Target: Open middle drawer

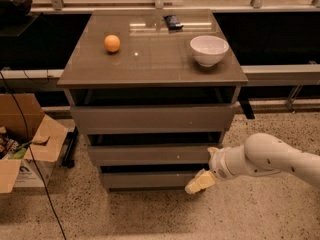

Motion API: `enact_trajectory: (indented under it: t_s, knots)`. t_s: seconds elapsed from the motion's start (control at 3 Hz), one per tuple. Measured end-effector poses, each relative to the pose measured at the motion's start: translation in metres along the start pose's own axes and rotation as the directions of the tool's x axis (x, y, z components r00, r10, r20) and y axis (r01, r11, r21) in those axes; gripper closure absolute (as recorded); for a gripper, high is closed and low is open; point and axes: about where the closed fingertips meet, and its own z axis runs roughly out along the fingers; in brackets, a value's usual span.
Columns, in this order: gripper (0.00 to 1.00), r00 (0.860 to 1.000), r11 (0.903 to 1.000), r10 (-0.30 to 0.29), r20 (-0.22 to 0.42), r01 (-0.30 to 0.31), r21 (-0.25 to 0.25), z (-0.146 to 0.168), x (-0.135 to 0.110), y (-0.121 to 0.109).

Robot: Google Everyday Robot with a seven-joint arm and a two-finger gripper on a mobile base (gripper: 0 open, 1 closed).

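Where the white arm reaches in from the right edge of the frame, its claw sits low, just right of centre. Its pale tip is in front of the right end of the bottom drawer. The claw is fully open.

The middle drawer lies in the lower centre of the frame, between the taller top drawer and the bottom one. It has a tiny pale speck right of its middle and a dark gap above its front. Its right end is just up and left of the claw, beside the wrist; whether they touch I cannot tell.

On the desk stand an orange at the upper left, a white bowl at the upper right and a small dark packet at the back, its print too small to read. A cardboard box stands open at the left edge.
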Motion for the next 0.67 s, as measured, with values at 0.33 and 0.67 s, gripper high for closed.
enact_trajectory:
  t_s: [0.33, 0.67]
  knots:
    - [0.0, 0.999, 0.9981, -0.02, 0.032, 0.018, 0.059, 0.015, -0.007, -0.012]
    - [0.0, 0.997, 0.9949, -0.038, 0.06, 0.032, 0.095, 0.037, -0.016, -0.028]
